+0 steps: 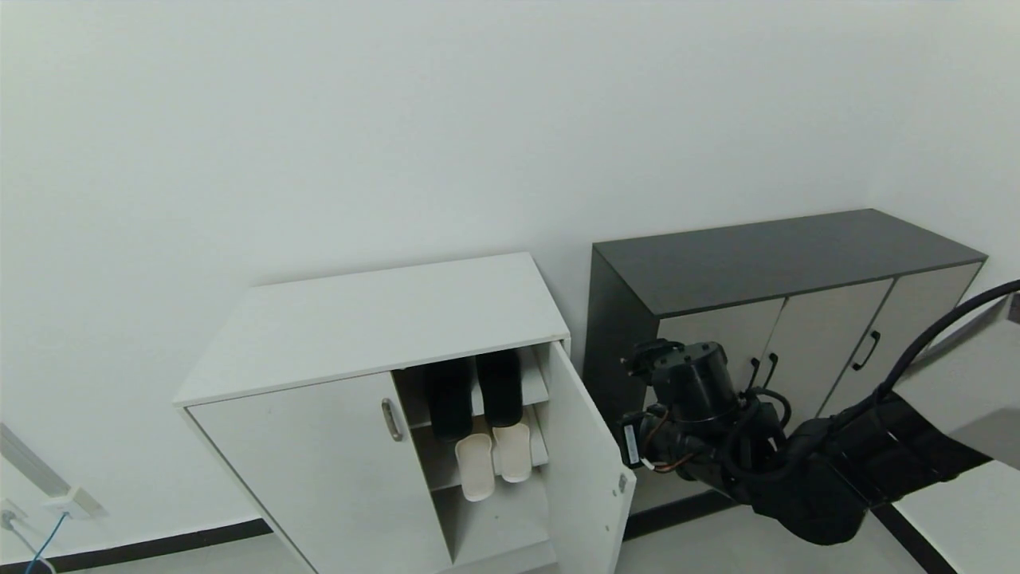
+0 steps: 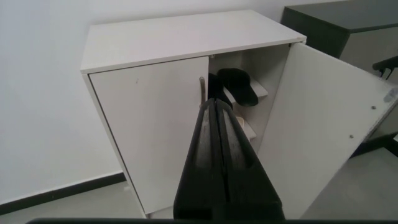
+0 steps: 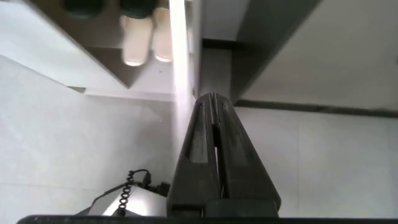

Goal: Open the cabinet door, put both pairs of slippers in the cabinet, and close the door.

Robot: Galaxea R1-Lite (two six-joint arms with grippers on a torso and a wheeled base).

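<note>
The white cabinet (image 1: 374, 319) stands against the wall with its right door (image 1: 586, 446) swung open and its left door shut. Inside, a black pair of slippers (image 1: 478, 391) lies on the upper shelf and a white pair (image 1: 494, 458) on the shelf below. My right arm (image 1: 693, 399) hangs just outside the open door. My right gripper (image 3: 213, 96) is shut and empty, its tip close to the door's edge (image 3: 180, 62). My left gripper (image 2: 212, 102) is shut and empty in front of the cabinet, with the black slippers (image 2: 239, 84) beyond it.
A dark cabinet (image 1: 781, 255) with grey doors stands right of the white one, close behind my right arm. A wall socket with a blue cable (image 1: 72, 502) sits low on the left. Bare floor lies in front of both cabinets.
</note>
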